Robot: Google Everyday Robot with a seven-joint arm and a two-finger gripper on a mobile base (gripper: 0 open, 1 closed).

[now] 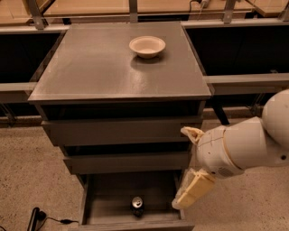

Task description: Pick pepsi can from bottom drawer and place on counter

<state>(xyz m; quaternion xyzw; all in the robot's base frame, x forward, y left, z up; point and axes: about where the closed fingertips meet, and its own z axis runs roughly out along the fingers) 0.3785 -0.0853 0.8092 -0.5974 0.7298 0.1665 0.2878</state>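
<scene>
The pepsi can (137, 205) stands upright in the open bottom drawer (106, 203), near its front middle, with its silver top showing. My gripper (186, 168) hangs at the drawer's right side, to the right of the can and a little above it. Its cream fingers (193, 190) are spread apart and hold nothing. The white arm reaches in from the right. The grey counter (104, 67) is the cabinet top above the three drawers.
A cream bowl (147, 46) sits at the back right of the counter. The two upper drawers (117, 131) are shut. Pale wooden tabletops with metal rails (86, 6) run behind. A black cable (38, 219) lies on the speckled floor at lower left.
</scene>
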